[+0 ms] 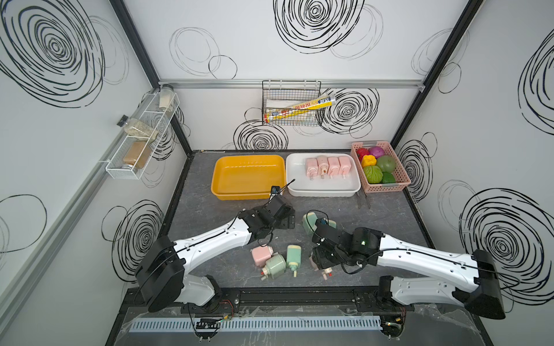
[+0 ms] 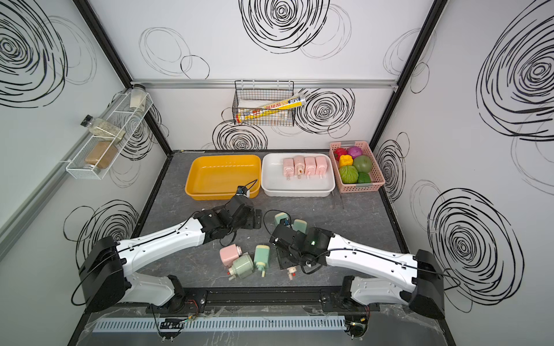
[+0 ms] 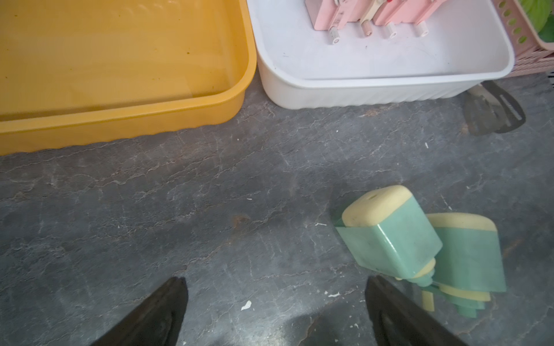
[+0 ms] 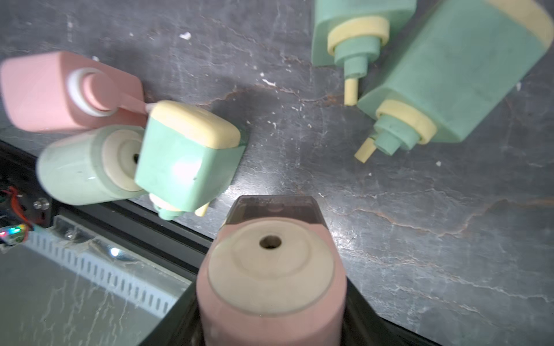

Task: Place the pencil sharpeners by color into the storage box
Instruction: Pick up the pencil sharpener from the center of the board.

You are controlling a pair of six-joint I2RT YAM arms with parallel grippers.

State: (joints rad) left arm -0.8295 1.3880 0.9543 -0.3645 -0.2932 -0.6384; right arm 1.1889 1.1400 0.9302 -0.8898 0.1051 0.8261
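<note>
Grey tabletop (image 1: 209, 215) in both top views carries the white tray (image 1: 317, 184) with four pink sharpeners (image 1: 328, 167), well beyond the right gripper (image 1: 320, 261); left wrist view: left gripper (image 3: 275, 287) gapes, holding nothing, two green sharpeners (image 3: 389, 239) just beside one finger; right wrist view: right gripper's jaws clamp a pink sharpener (image 4: 269, 269).

Top views high over the table (image 1: 204, 211); wrist views close, both on two green sharpeners (image 3: 389, 242).
</note>
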